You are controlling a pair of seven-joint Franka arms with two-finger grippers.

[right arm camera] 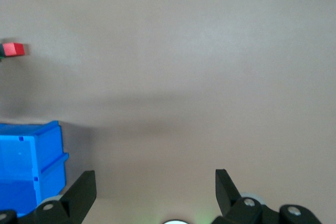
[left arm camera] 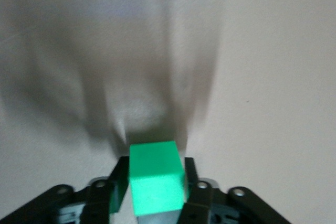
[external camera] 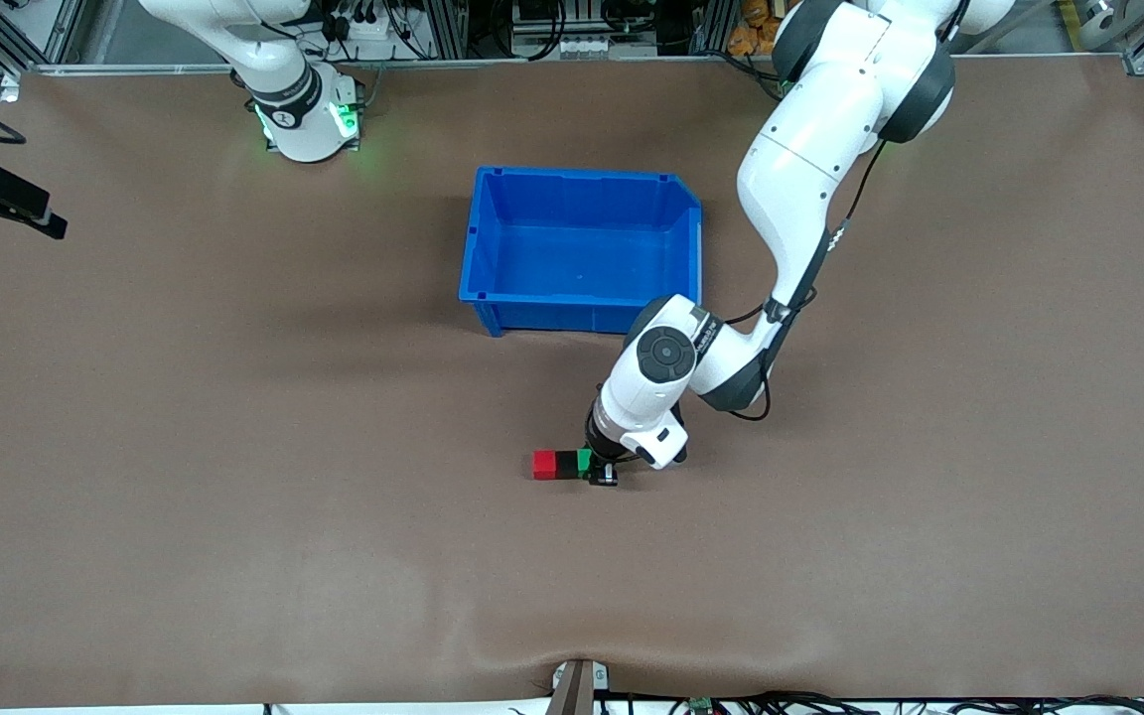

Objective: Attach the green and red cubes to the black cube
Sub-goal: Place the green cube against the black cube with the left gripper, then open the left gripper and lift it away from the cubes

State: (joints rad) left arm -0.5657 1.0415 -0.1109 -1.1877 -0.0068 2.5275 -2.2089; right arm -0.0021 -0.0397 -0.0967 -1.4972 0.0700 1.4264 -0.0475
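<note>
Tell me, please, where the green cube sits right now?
On the table, the green cube adjoins the black cube, nearer the front camera than the blue bin, between the left claw's fingers.

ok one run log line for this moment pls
left pincer: down at green cube | row: red cube, black cube, green | right pincer: open, waiting | blue bin

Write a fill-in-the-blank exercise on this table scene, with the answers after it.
1. The black cube sits between the red cube and the ____ cube.
2. The left gripper is down at the ____ cube.
3. The blue bin holds ____.
4. The right gripper's jaws stand ____ while that arm waits.

Answers: green; green; nothing; open
</note>
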